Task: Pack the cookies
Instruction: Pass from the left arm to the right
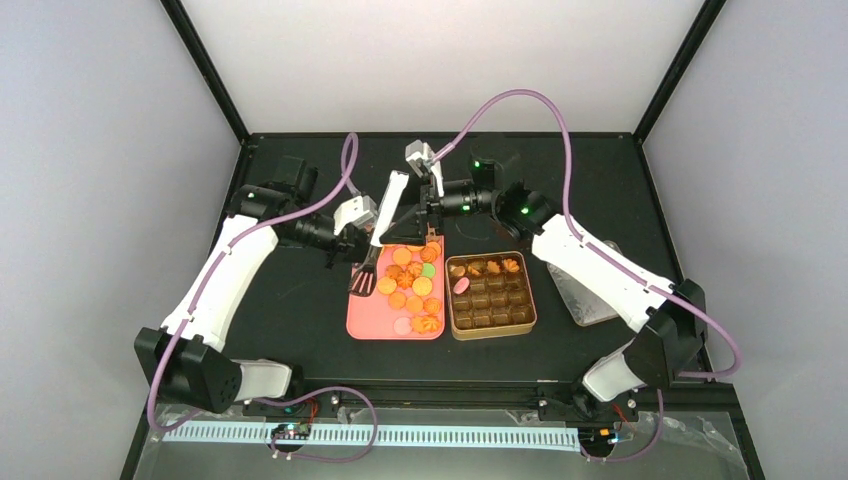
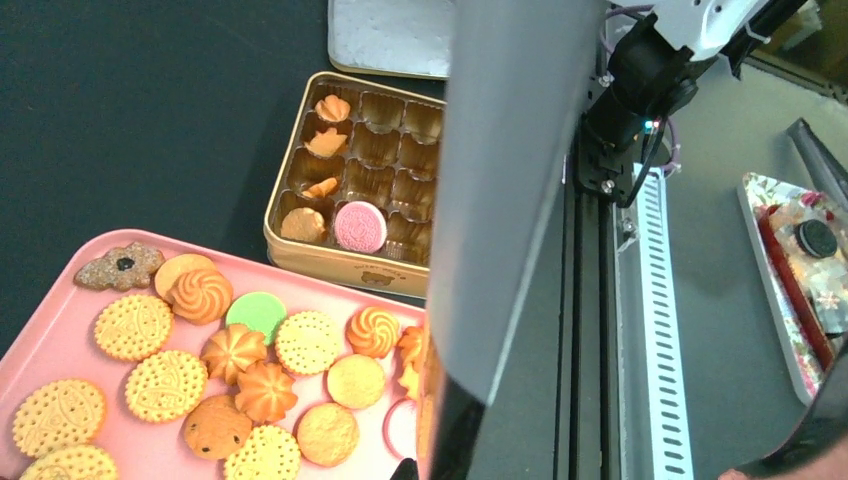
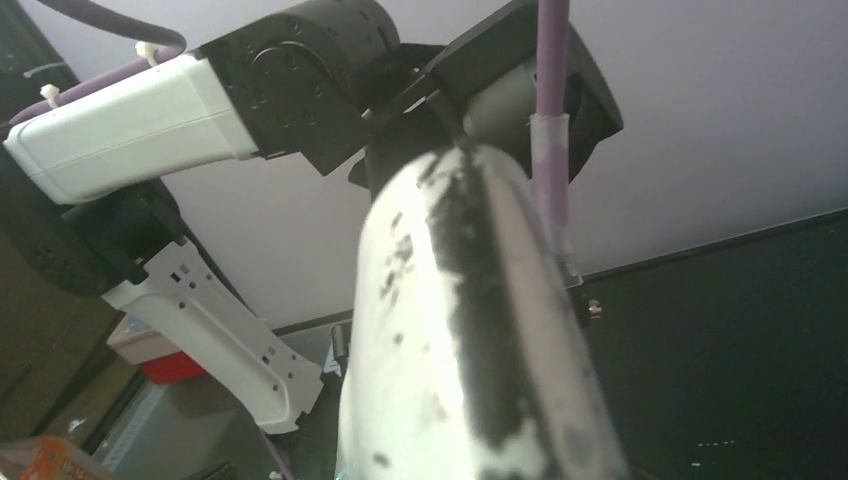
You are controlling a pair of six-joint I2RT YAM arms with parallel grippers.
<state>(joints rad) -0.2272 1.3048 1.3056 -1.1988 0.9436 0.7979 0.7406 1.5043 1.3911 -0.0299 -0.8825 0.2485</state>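
The cookies [image 1: 410,285] lie on a pink tray [image 1: 375,320]; the left wrist view shows them round, orange, yellow and one green [image 2: 240,360]. To the tray's right stands a gold tin [image 1: 490,330] with compartments, holding several cookies, one of them pink [image 2: 360,226]. My left gripper [image 1: 360,238] is shut on metal tongs [image 1: 385,225], whose black tips hang over the tray's left edge. My right gripper [image 1: 425,212] is beside the tongs' upper end. The tongs' handle [image 3: 450,330] fills the right wrist view and hides its fingers.
The tin's lid [image 1: 585,295] lies on the black table right of the tin, under my right arm. Past the table's near edge sits a foil tray [image 2: 800,260] with a dark sandwich biscuit. My left arm [image 3: 130,125] shows in the right wrist view.
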